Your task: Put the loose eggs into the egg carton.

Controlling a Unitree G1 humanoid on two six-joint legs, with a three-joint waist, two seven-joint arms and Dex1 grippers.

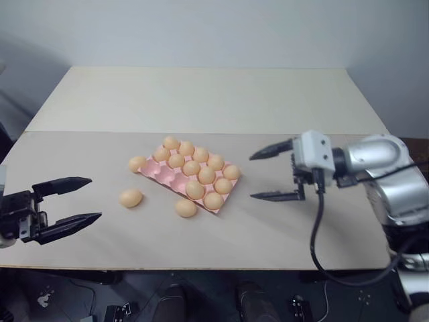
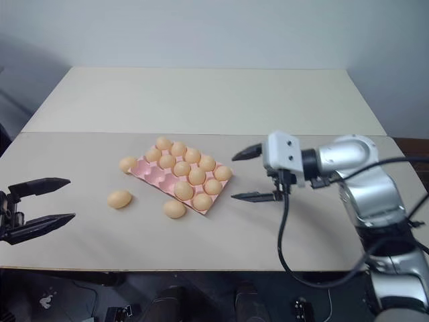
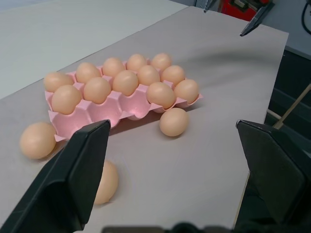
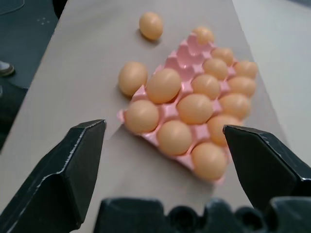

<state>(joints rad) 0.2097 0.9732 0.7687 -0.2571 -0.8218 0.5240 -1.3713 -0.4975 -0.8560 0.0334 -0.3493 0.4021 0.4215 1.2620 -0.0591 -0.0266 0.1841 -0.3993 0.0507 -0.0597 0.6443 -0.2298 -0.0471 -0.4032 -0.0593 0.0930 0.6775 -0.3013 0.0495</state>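
Eggs are what I'm after, and three of them still lie loose on the table (image 1: 281, 100): one (image 1: 137, 164) touching the far left corner of the pink egg carton (image 1: 155, 173), one (image 1: 131, 198) lying apart toward my left side, and one (image 1: 186, 208) just beside the carton's near edge. The carton sits slantwise in the middle of the table, with about eleven eggs seated and a few cups bare along its near-left side.

My right gripper (image 1: 273, 174) hangs just to the right of the carton, its jaws spread wide and nothing between them. My left gripper (image 1: 74, 200) hovers over the near left of the table, also wide open and empty, with the stray egg on that side the closest one to it.

I judge these eggs light, smooth and hard-shelled, so they will roll at a nudge and could slip from flat black fingers. They may crack under a hard squeeze or a drop. I would close across the fat middle of an egg, fingers on opposite sides of its short axis, with only gentle pressure. The carton looks light too, and a bump could shift it.
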